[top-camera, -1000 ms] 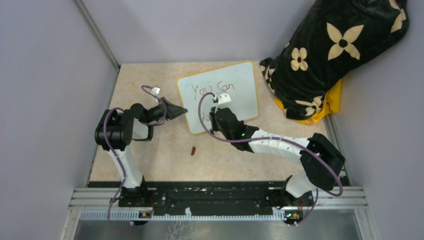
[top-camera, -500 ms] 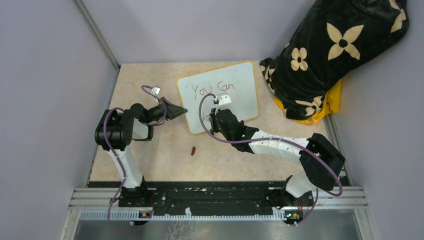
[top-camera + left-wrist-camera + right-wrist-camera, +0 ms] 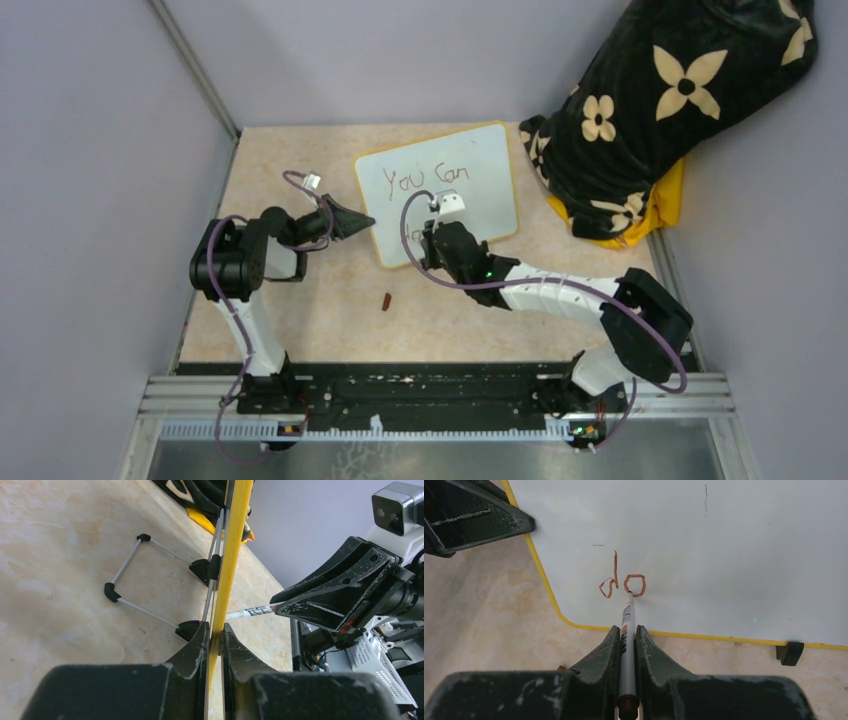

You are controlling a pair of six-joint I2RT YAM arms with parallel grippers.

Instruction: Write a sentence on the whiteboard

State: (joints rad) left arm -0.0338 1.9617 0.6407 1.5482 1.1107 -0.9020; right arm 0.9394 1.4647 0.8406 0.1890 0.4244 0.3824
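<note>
- Progress on the sentence (image 3: 428,178): "You Can" fills the upper line, and in the right wrist view "do" (image 3: 622,584) is written below it, by the near left corner. By my reading, "this" is left to write.
- The whiteboard (image 3: 438,190) stands propped on its wire stand (image 3: 131,582) at the far middle of the counter (image 3: 290,170).
- My left end effector (image 3: 214,635) is clamped narrow on the board's yellow frame at its left edge, steadying it.
- My right end effector (image 3: 626,632) pinches the marker (image 3: 626,625), tip touching the foot of the "o".
- The counter is pale, marbled beige. A small reddish-brown piece (image 3: 387,301), likely the cap, lies near its middle, well apart from the board.
- Plain lilac-grey walls close the cell in. A black cushion with cream flowers (image 3: 660,110) fills the far right corner, just beside the board.
</note>
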